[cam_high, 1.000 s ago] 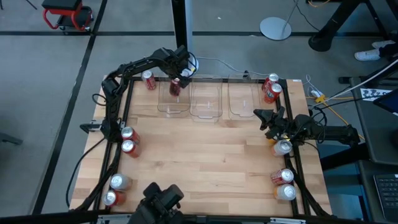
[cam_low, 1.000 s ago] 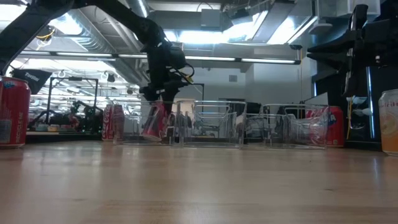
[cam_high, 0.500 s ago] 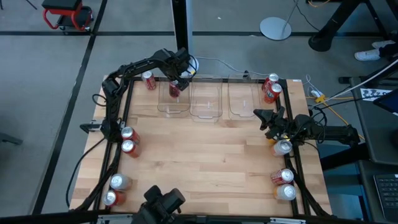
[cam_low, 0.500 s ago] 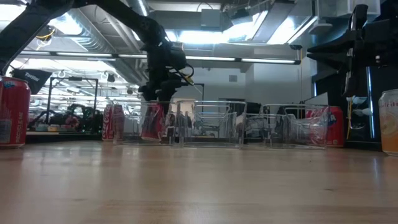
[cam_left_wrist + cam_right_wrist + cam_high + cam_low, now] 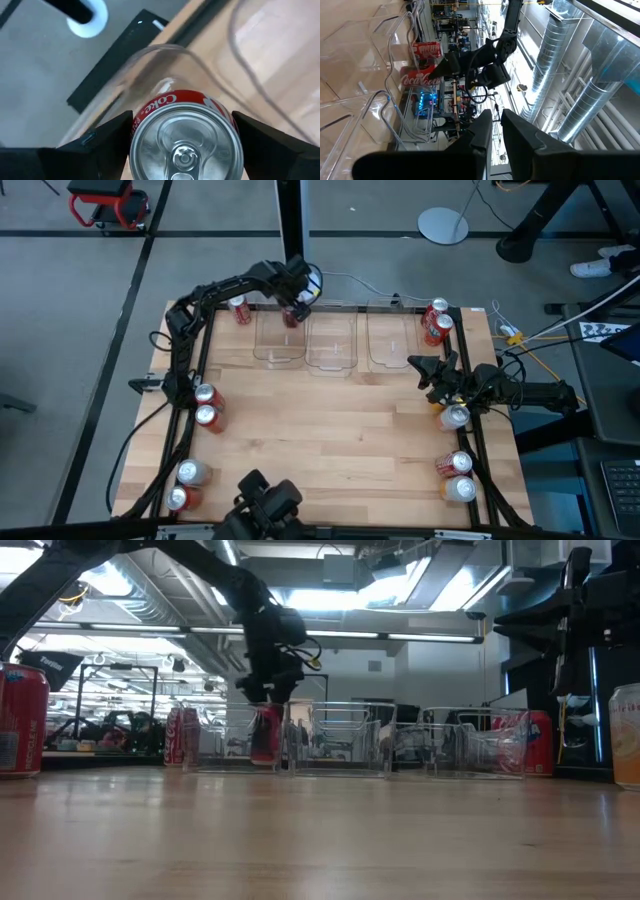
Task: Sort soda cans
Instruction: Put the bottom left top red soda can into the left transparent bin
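Two robot arms, matte black throughout: slim tubular links, bulkier rounded joint housings. Left arm point(image 5: 215, 288), at 11 o'clock, trails a thin black cable. Right arm point(image 5: 500, 392), at 3 o'clock: blocky black wrist, tapered black fingers point(image 5: 517, 135).

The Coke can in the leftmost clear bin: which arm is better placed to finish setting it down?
The left arm. Its gripper holds the Coke can over the leftmost bin; the right gripper waits shut by the table's right edge.
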